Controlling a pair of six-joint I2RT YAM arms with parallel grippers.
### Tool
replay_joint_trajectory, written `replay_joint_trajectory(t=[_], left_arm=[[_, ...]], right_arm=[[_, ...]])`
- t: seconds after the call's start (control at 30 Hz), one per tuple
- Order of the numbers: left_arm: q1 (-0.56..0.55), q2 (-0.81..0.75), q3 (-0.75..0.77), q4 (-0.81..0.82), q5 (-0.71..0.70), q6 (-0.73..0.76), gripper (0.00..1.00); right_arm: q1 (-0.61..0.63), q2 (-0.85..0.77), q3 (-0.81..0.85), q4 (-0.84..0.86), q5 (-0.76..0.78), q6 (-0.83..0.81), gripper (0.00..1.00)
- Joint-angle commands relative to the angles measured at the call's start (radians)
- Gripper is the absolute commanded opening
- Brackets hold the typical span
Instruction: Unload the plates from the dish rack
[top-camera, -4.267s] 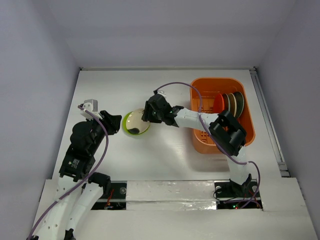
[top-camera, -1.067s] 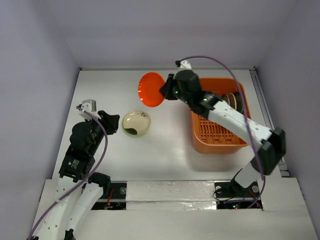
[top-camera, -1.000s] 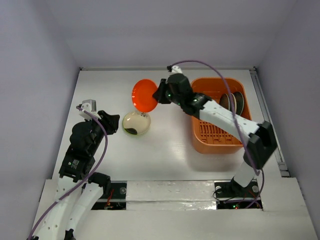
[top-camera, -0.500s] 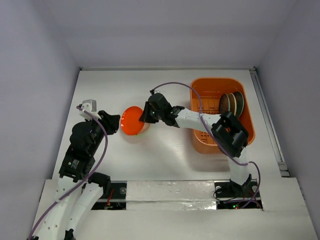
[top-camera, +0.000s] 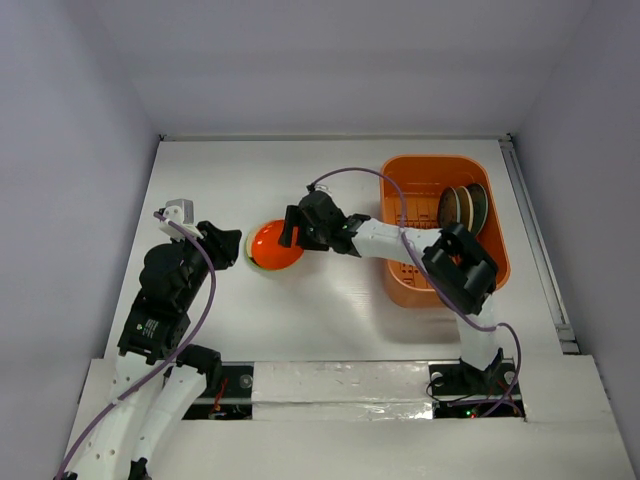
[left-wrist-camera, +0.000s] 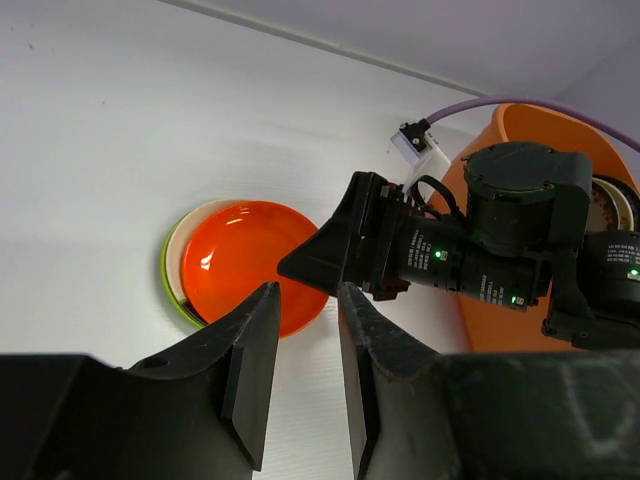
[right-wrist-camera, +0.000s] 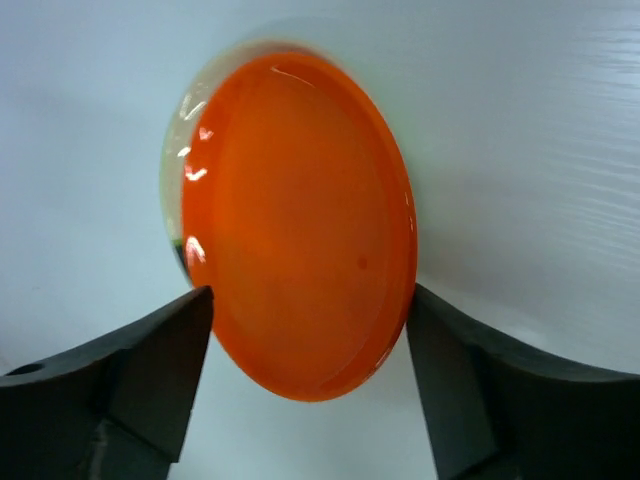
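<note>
Red-orange plate (top-camera: 272, 245) has settled flat onto cream plate (left-wrist-camera: 167, 280), left of dish rack (top-camera: 392, 275); right claw (top-camera: 288, 236) spread either side of it, left claw (left-wrist-camera: 300, 385) narrowly parted, empty. Remaining plates (top-camera: 462, 208) stand inside rack: likely light, stiff, slick; pinch top rim.

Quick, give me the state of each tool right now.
Left tool: slightly open, empty.
Right tool: open wide, one finger either side of the red-orange round plate lying on the cream plate.
</note>
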Motion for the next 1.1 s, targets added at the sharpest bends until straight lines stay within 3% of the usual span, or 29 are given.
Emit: replay_joint_trajectory(t=[0.0, 0.1, 0.17, 0.27, 0.3, 0.33, 0.6, 0.67, 0.7, 0.83, 1.07], left_arm=[[0.002, -0.007, -0.007, 0.037, 0.011, 0.003, 0.27], [0.002, -0.009, -0.007, 0.039, 0.014, 0.003, 0.27], [0.002, -0.009, -0.008, 0.039, 0.014, 0.003, 0.27], [0.002, -0.010, -0.008, 0.039, 0.014, 0.003, 0.27], [0.002, -0.012, -0.008, 0.037, 0.014, 0.005, 0.27], [0.002, -0.012, -0.008, 0.039, 0.014, 0.005, 0.27], [0.002, -0.018, -0.010, 0.042, 0.007, 0.003, 0.23], [0.002, -0.018, -0.010, 0.037, 0.000, 0.000, 0.17], [0.002, -0.019, -0.010, 0.036, -0.006, 0.000, 0.14], [0.002, -0.018, -0.010, 0.034, -0.007, 0.000, 0.08], [-0.007, -0.024, -0.007, 0.031, -0.009, 0.000, 0.20]], right_arm=[[0.001, -0.086, 0.058, -0.099, 0.113, -0.101, 0.86], [0.001, -0.135, 0.093, -0.212, 0.194, -0.176, 0.87], [0.001, -0.174, 0.101, -0.283, 0.284, -0.201, 0.82], [0.001, -0.298, 0.073, -0.328, 0.441, -0.241, 0.32], [0.001, -0.376, 0.046, -0.361, 0.487, -0.249, 0.05], [-0.025, -0.414, 0.029, -0.380, 0.525, -0.253, 0.00], [-0.298, -0.706, -0.166, -0.512, 0.687, -0.290, 0.00], [-0.360, -0.728, -0.198, -0.536, 0.716, -0.292, 0.08], [-0.377, -0.728, -0.206, -0.558, 0.717, -0.299, 0.21], [-0.440, -0.717, -0.221, -0.584, 0.725, -0.322, 0.44], [-0.506, -0.639, -0.207, -0.589, 0.685, -0.364, 0.45]])
